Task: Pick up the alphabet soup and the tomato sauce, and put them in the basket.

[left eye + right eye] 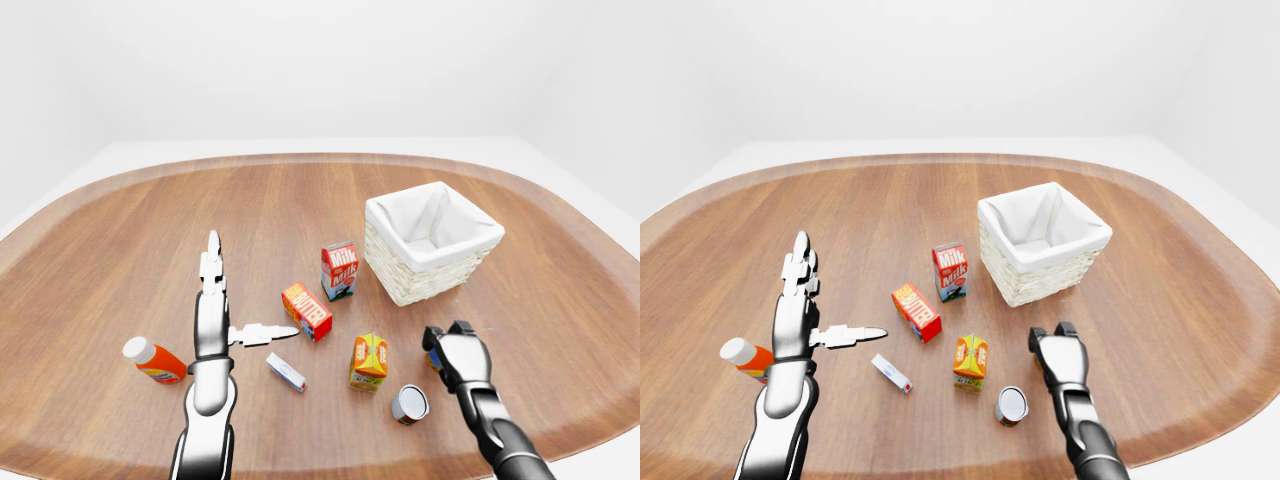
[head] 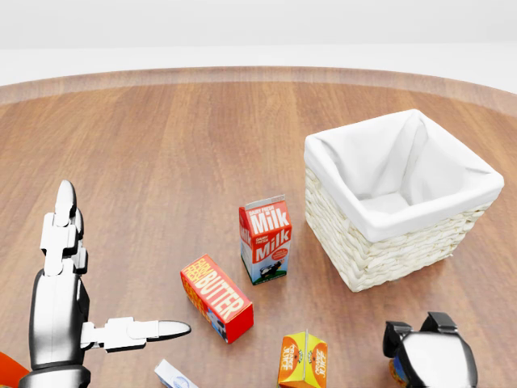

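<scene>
A blue and orange can [image 2: 394, 373], likely the alphabet soup, stands at the bottom right of the head view, mostly hidden under my right hand [image 2: 420, 339]. The hand's fingers are curled down round the can's top. A second can [image 1: 410, 403], red-sided with a grey lid and probably the tomato sauce, stands upright just left of and below that hand in the left-eye view. The white-lined wicker basket [image 1: 425, 278] stands above the right hand with nothing in it. My left hand [image 1: 245, 295] is open, fingers pointing up and thumb out to the right, holding nothing.
On the wooden table lie a milk carton [image 1: 339, 270], a butter box [image 1: 307, 311], an orange juice carton [image 1: 368, 361], a small white and blue box [image 1: 286, 372] and an orange bottle [image 1: 153, 361] beside my left forearm.
</scene>
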Robot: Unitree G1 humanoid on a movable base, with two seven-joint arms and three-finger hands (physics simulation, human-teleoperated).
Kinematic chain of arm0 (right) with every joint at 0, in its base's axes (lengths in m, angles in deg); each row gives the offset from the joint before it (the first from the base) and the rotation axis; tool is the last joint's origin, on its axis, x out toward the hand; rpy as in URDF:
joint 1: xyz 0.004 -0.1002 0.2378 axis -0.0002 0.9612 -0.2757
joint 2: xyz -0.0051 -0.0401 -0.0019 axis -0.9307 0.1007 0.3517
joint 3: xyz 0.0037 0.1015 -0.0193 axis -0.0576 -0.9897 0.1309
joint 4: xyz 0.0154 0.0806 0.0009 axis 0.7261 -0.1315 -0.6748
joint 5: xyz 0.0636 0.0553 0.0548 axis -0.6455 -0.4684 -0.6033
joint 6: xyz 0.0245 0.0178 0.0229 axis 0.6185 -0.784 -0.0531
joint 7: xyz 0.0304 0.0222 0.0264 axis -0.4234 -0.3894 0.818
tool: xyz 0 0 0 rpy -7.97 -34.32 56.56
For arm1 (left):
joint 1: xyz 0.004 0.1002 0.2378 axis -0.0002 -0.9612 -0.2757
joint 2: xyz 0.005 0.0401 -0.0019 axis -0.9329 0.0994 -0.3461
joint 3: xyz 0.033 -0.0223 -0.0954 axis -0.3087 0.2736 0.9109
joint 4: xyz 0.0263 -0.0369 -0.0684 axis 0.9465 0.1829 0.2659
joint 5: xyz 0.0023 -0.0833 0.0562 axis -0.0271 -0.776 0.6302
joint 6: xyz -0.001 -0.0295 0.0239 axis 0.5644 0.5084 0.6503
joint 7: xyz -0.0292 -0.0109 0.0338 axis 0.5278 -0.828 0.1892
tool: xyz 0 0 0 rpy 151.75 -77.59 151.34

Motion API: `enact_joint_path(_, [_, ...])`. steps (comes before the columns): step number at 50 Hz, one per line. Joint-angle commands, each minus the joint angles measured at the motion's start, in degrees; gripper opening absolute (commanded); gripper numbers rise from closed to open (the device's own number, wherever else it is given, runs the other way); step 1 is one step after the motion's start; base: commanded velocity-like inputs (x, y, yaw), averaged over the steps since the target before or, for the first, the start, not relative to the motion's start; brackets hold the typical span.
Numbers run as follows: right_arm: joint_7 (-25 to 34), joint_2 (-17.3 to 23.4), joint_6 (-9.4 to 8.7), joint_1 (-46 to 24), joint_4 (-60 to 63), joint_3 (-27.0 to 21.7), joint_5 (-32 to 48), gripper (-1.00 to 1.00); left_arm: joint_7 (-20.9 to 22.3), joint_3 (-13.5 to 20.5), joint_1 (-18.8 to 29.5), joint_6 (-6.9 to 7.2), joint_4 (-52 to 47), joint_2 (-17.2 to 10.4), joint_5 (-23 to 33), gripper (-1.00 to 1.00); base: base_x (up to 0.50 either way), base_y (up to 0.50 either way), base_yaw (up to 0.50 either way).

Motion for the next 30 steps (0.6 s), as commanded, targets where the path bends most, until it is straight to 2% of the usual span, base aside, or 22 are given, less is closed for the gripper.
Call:
enact_joint_path(1, [-0.01,-0.02,0.00,0.84,0.84,0.00,-0.38,-1.00,-0.11,0.15,-0.10,0.00,-0.29,0.00,-0.11,1.00,0.00,0.00,0.00])
enact_joint_path(30, [9.95,-2.41,0.00,9.92,24.65,-6.83,-3.65,-1.00,-0.12,0.15,-0.10,0.00,-0.27,0.00,-0.12,1.00,0.00,0.00,0.00])
